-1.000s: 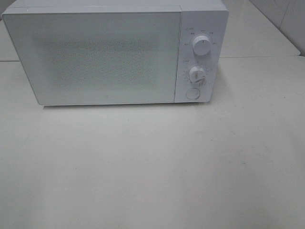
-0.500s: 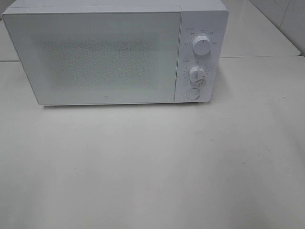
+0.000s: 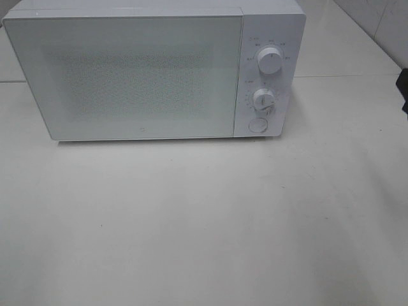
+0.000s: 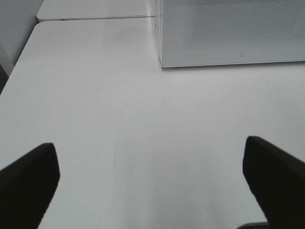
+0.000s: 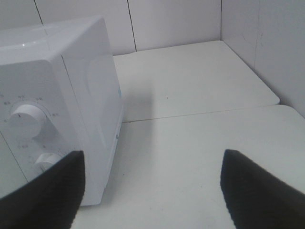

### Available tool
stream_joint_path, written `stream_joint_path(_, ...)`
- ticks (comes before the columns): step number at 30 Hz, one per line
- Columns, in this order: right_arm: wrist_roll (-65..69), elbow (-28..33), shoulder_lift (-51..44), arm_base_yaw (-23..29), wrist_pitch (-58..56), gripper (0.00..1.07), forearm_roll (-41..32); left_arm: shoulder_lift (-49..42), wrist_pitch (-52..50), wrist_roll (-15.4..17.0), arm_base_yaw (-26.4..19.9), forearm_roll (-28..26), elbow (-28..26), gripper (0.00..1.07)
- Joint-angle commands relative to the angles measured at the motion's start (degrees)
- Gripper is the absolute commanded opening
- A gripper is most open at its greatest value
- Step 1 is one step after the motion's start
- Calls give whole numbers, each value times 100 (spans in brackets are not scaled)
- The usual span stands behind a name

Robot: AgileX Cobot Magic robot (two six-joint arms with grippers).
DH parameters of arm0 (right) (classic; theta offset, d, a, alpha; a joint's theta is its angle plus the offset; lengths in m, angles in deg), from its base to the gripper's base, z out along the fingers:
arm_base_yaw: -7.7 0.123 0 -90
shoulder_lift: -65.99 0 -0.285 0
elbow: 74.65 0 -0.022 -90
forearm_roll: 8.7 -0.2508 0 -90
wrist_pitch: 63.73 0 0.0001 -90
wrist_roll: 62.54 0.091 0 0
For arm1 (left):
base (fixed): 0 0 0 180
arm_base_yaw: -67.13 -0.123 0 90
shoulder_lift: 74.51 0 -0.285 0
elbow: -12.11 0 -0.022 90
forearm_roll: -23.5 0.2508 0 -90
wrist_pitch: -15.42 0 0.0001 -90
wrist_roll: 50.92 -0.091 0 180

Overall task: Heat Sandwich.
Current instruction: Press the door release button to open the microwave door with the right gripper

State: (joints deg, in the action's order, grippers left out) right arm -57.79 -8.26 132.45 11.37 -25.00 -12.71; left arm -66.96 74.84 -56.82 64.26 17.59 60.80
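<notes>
The sandwich is out of view in every frame. A white microwave (image 3: 140,76) stands at the back of the table with its door shut. It has two knobs (image 3: 270,61) and a round button (image 3: 257,125) on its right panel. My left gripper (image 4: 152,191) is open and empty over bare table in front of the microwave's left corner (image 4: 228,33). My right gripper (image 5: 152,195) is open and empty to the right of the microwave (image 5: 71,86), beside its knob panel. A dark bit of the right arm (image 3: 405,89) shows at the right edge of the high view.
The white table (image 3: 204,217) stretches in front of the microwave. A seam runs between table tops behind it (image 5: 200,112). White walls (image 5: 281,47) close the back and right side.
A dark part of the right arm has come into the high view at its right edge. The microwave has not moved.
</notes>
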Motion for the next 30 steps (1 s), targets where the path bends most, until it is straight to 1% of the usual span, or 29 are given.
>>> stream_joint_path(1,46,109,189,-17,424,76,29,-126,-34,11,46,-11,23,103)
stream_joint_path(4,-11,201,453,264,705,76,-235,-126,-34,11,46,-11,23,103)
stream_joint_path(5,-298,246,642,567,940,76,-602,-126,-34,11,46,-11,23,103)
stream_joint_path(6,-298,246,642,567,940,76,-602,-126,-34,11,46,-11,23,103)
stream_joint_path(8,-670,275,802,980,1123,76,-1020,-126,-34,11,46,-11,23,103)
stream_joint_path(9,-1134,275,997,1415,1266,76,-1513,-126,-34,11,46,-11,23,103)
stream_joint_path(10,-1134,275,997,1415,1266,76,-1513,-126,-34,11,46,-11,23,103)
stream_joint_path(11,-1301,275,1083,1593,1352,76,-1707,-126,-34,11,46,-11,23,103)
stream_joint_path(12,-1484,275,1197,1811,1467,76,-1954,-126,-34,11,46,-11,23,103)
stream_joint_path(13,-1742,275,1421,2206,1759,76,-2361,-126,-34,11,46,-11,23,103)
stream_joint_path(14,-1742,275,1421,2206,1759,76,-2361,-126,-34,11,46,-11,23,103)
stream_joint_path(17,-1948,269,1828,2807,2309,76,-3014,-126,-34,11,46,-11,23,103)
stream_joint_path(18,-1971,258,2097,3197,2710,76,-3329,-126,-34,11,46,-11,23,103)
stream_joint_path(19,-1971,258,2097,3197,2710,76,-3329,-126,-34,11,46,-11,23,103)
stream_joint_path(21,-1971,189,2361,3518,3002,76,-3650,-126,-34,11,46,-11,23,103)
stream_joint_path(22,-1971,52,2641,3776,3128,76,-3971,-126,-34,11,46,-11,23,103)
stream_joint_path(23,-1971,-46,2767,3890,3134,76,-4085,-126,-34,11,46,-11,23,103)
stream_joint_path(24,-1971,-46,2767,3890,3134,76,-4085,-126,-34,11,46,-11,23,103)
stream_joint_path(26,-1971,-223,2985,4085,3128,76,-4228,-126,-34,11,46,-11,23,103)
stream_joint_path(28,-1971,-521,3295,4309,3105,76,-4326,-126,-34,11,46,-11,23,103)
stream_joint_path(30,-1971,-584,3380,4354,3105,76,-4326,-126,-34,11,46,-11,23,103)
